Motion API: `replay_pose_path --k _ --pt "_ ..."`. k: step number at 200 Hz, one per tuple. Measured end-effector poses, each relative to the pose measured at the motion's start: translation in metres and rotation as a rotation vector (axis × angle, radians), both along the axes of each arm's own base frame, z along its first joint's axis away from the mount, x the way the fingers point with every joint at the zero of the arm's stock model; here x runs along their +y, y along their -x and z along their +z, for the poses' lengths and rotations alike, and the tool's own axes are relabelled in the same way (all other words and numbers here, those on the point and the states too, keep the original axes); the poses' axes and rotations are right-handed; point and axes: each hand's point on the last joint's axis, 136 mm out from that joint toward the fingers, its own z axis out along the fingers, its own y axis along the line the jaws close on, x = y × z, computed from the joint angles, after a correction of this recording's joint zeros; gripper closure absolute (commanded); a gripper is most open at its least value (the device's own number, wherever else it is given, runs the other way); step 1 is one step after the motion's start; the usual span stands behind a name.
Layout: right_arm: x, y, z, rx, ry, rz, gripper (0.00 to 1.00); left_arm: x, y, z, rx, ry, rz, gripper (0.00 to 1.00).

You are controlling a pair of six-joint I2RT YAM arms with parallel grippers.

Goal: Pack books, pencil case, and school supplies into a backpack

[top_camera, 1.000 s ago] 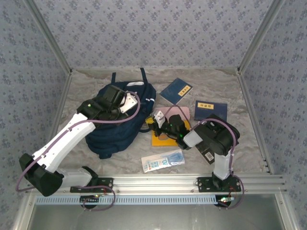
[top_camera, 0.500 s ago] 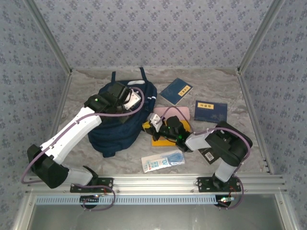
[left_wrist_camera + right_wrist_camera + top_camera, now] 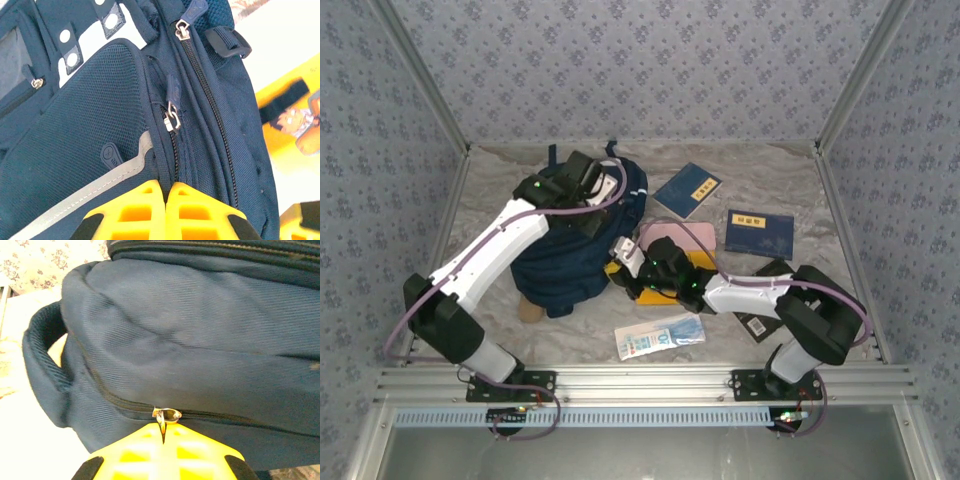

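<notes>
while both arms lean in over the table (image 3: 800, 180), the backpack (image 3: 560, 265) lies left of the middle, a big navy heap with its top toward the back wall. the left arm reaches across it from the near left corner. seen from its wrist, the left gripper (image 3: 166, 189) has its yellow fingers (image 3: 135, 210) pressed tight together, tips against the bag's fabric right on a zipper line, below a small metal slider (image 3: 171, 120). whether any cloth is caught between them i cannot tell. a grey reflective stripe (image 3: 100, 186) runs across the mesh pocket beside it. the right arm stretches low from the near right corner to the bag's right flank. the right gripper (image 3: 163, 432) is pinching a little metal zipper pull (image 3: 166, 415), whose tab slips down into the seam between the two fingers. a padded strap loop (image 3: 42, 365) curves off the bag at the left of that view. under that arm lies the orange book (image 3: 704, 263), just beside the backpack, with a flat pink thing (image 3: 682, 235) behind it. farther back sits a tilted navy book (image 3: 687, 190), and a second navy book (image 3: 759, 232) lies to its right. the black book (image 3: 757, 325) is partly hidden under the right forearm. the white-and-blue packet (image 3: 660, 336) rests near the front edge, apart from the bag.
</notes>
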Motion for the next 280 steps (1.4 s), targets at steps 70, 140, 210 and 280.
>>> replay_pose_path --k 70,140,210,280 --pt "0.004 0.011 -0.006 0.108 0.100 -0.056 1.00 -0.031 -0.026 -0.009 0.162 0.200 0.124 1.00" --pt "-0.040 -0.008 -0.018 0.175 0.131 -0.188 1.00 -0.070 -0.032 -0.020 0.261 0.357 0.110 0.51" --pt "-0.094 -0.024 -0.020 0.237 0.074 -0.198 1.00 -0.031 -0.029 -0.013 0.144 0.273 -0.027 0.29" --pt "-0.107 -0.021 -0.028 0.278 0.062 -0.173 1.00 -0.022 -0.045 -0.067 0.326 0.373 -0.028 0.28"
